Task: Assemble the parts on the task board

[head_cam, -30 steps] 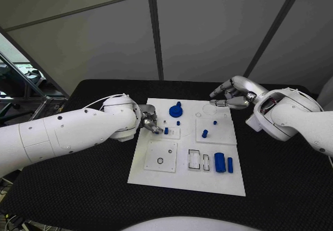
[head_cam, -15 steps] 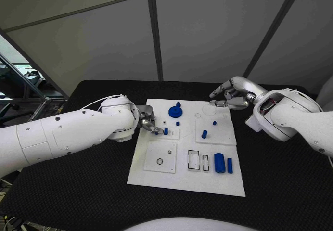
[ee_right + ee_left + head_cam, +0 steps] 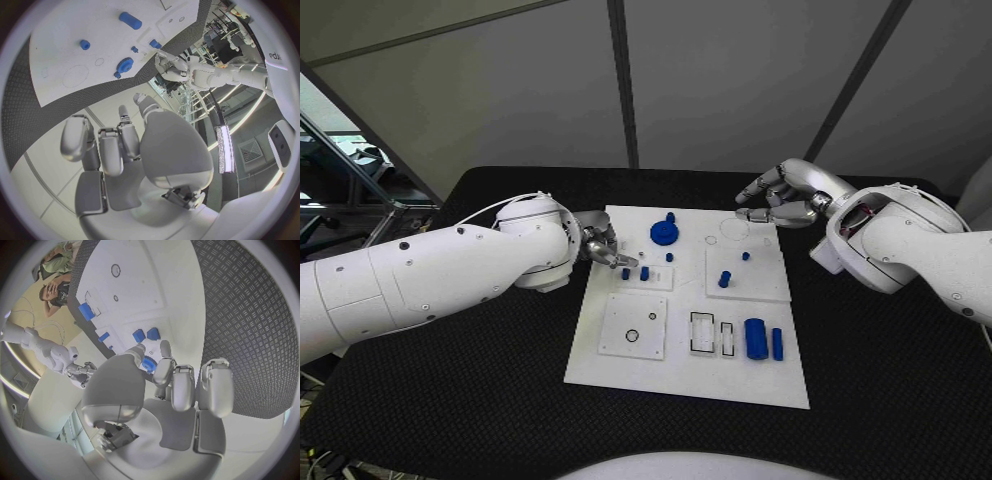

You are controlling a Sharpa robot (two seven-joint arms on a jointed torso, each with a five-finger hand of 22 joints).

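From the head view, the white task board [image 3: 689, 330] lay in the middle of the black table [image 3: 430, 400], with no readable writing on it. Eight blue parts stood or lay on it: a round disc part [image 3: 665, 232] near the far edge, two short pegs [image 3: 635, 273] side by side by the left hand, a tiny peg [image 3: 671, 257], a peg [image 3: 726, 279] with a small stud [image 3: 746, 255] beyond it, and a thick cylinder [image 3: 756, 338] beside a thin bar [image 3: 777, 343] near the front right. The left hand [image 3: 602, 247] sat at the board's left edge, close to the two short pegs; its fingers were in view, reaching toward the pegs, and held nothing. The right hand [image 3: 783, 200] hovered above the board's far right corner, fingers curled inward, nothing visible in them.

In the left wrist view, the left hand [image 3: 181, 385] had its fingers extended toward the blue pegs [image 3: 145, 334], fingertips apart; contact could not be made out.

In the right wrist view, the right hand [image 3: 125, 145] showed curled, empty fingers above the board [image 3: 75, 45]. Letters "edu" appeared at the rim, cut off.
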